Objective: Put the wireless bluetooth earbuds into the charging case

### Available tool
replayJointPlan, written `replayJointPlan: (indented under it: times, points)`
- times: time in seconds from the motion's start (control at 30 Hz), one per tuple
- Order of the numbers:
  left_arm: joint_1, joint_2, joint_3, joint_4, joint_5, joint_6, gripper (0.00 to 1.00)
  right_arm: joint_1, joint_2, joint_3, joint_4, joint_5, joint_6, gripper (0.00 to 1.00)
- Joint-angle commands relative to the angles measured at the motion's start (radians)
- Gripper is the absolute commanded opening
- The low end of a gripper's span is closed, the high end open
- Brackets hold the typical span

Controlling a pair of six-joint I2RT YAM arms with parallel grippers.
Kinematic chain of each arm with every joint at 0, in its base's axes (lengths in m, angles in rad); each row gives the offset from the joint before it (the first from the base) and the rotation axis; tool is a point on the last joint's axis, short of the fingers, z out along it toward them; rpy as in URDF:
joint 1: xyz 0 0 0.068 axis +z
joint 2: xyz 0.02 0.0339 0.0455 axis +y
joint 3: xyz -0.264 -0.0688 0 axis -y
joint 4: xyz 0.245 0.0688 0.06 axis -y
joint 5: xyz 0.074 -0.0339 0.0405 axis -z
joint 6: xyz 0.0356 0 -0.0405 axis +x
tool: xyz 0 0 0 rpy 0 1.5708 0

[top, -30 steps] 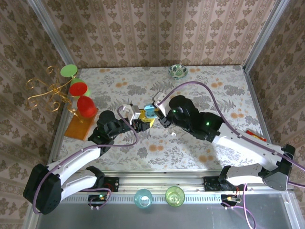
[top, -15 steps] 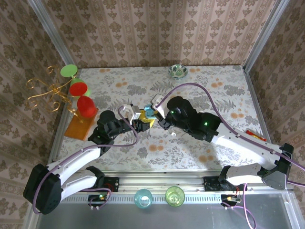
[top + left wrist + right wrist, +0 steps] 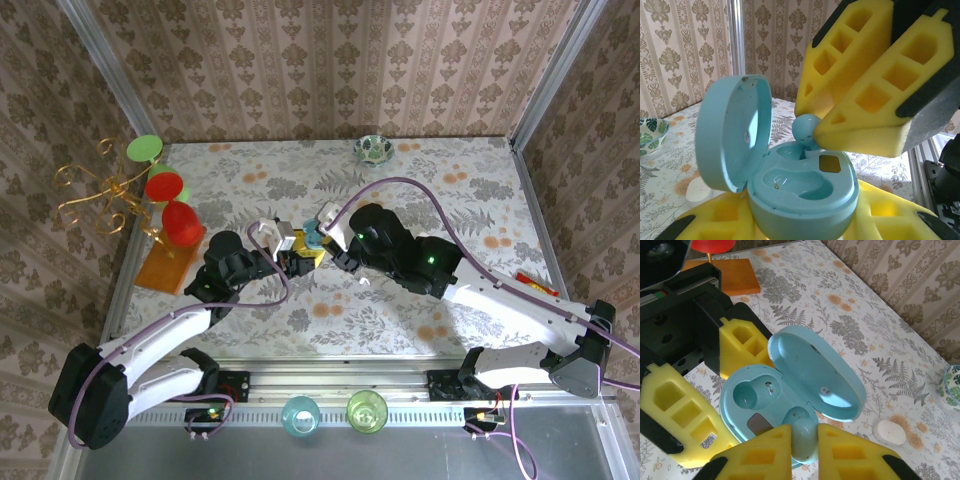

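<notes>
A pale-blue charging case stands with its lid swung open, and my left gripper is shut on its body, one yellow finger on each side. One socket is empty. A pale-blue earbud is pinched between the yellow pads of my right gripper, and its lower end sits in the other socket. From above, the case lies mid-table between the left gripper and the right gripper.
A small white oval piece lies on the cloth beside the case. A patterned bowl sits at the far edge. A gold stand with red and green discs rises at the left. Two cups stand near the arm bases.
My right gripper has shifted slightly left and down with the earbud, onto the open case. The left arm has stayed still with the case.
</notes>
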Motion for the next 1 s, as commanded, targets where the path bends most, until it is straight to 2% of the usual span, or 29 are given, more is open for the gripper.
replayJointPlan:
  times: [0.0,0.47,0.57,0.7,0.8,0.97]
  points:
    - [0.006,-0.004,0.034,0.039,-0.006,-0.020,0.20,0.013,-0.014,-0.009,-0.019,-0.074,0.007,0.21]
    - [0.006,-0.028,0.009,0.045,-0.006,-0.011,0.20,0.005,-0.092,-0.012,0.042,-0.058,0.094,0.51]
    - [0.009,-0.038,-0.001,0.045,-0.006,0.000,0.20,-0.029,-0.157,-0.052,0.101,-0.117,0.154,0.59]
    - [0.014,-0.047,-0.008,0.048,-0.006,0.002,0.20,-0.128,-0.271,-0.158,0.227,-0.222,0.281,0.72]
    - [0.015,-0.058,-0.012,0.052,-0.006,0.002,0.20,-0.243,-0.342,-0.267,0.330,-0.284,0.416,0.78]
    - [0.016,-0.082,-0.016,0.052,-0.004,0.005,0.20,-0.416,-0.324,-0.371,0.365,-0.333,0.619,0.78]
